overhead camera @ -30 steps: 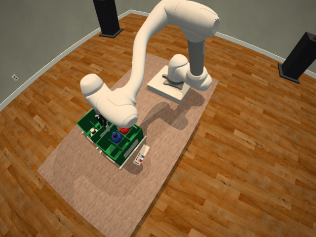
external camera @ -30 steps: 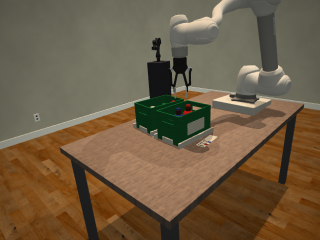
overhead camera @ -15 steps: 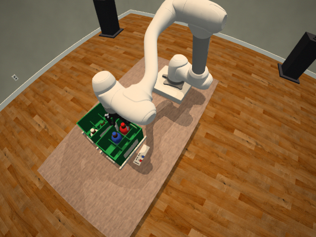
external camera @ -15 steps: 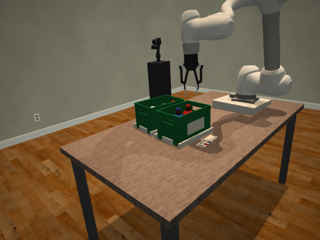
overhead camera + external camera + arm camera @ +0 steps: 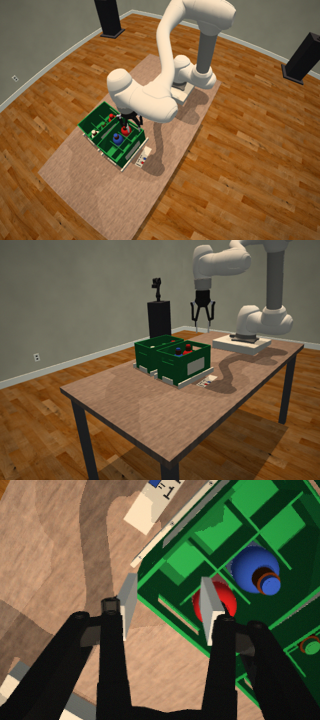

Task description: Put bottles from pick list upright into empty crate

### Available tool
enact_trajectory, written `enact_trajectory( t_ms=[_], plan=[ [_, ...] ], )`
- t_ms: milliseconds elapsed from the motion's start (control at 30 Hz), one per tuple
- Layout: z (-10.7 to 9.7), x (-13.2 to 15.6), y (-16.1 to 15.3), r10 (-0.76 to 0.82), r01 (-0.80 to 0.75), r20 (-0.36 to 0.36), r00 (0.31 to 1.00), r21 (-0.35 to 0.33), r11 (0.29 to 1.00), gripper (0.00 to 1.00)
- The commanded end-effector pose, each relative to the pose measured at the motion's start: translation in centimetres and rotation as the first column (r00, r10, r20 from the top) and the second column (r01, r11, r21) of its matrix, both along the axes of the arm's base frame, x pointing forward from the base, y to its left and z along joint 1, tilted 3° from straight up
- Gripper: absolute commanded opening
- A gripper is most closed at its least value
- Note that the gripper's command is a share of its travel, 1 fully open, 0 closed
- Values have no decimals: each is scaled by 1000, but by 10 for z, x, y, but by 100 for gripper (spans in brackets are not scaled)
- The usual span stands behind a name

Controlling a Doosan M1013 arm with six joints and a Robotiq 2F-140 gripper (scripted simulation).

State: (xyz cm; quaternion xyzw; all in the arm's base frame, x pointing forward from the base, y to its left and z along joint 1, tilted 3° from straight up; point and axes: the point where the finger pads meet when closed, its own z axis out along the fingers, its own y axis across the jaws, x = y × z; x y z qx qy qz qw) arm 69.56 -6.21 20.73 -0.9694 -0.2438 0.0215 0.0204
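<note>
Over at the left, the far crate (image 5: pixel 87 116) (image 5: pixel 145 356) (image 5: pixel 243 681) sits on the bench (image 5: pixel 85 191) (image 5: pixel 144 405) (image 5: pixel 55 545), and from above I see three bottles lined up from about 7 o'clock to 1 o'clock: the white-capped bottle (image 5: pixel 94 133), the green-capped bottle (image 5: pixel 103 125) (image 5: pixel 311 646), the red-capped bottle (image 5: pixel 111 117).

Next, toward 4 o'clock, comes the near crate (image 5: pixel 108 156) (image 5: pixel 170 369) (image 5: pixel 141 591), with the blue bottle (image 5: pixel 117 139) (image 5: pixel 178 352) (image 5: pixel 255 570) and, at its 1 o'clock, the red bottle (image 5: pixel 126 130) (image 5: pixel 187 349) (image 5: pixel 221 598). Both stand upright, long axes vertical, caps pointing up! There are open compartments from the blue one's 4 o'clock round to 6 o'clock.

And here's the pincer (image 5: pixel 133 128) (image 5: pixel 202 331) (image 5: pixel 168 588), pointing straight down, fingers partway apart, clamped on nothing! It hangs in the air above the crate rims, touching neither bottle. In the wrist view, one finger shows over the bench and the other across the red bottle, the near crate's edge running between.

Right of the near crate, the pick list (image 5: pixel 142 157) (image 5: pixel 206 381) (image 5: pixel 150 511) lies flat, its long axis running 1 to 7 o'clock, with blue and red marks; I cannot make out its counts. Farther off, toward 1 o'clock, the arm's pale base (image 5: pixel 182 99) (image 5: pixel 232 347) stands well apart.
</note>
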Motion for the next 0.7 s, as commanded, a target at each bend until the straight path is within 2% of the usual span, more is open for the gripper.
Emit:
enact_trajectory(
  t_ms=[0, 667],
  plan=[
    [5, -4, 14, 0, 0, 0, 1000, 0, 1000, 38],
    [32, -27, 97, 0, 0, 0, 1000, 0, 1000, 38]
  ],
)
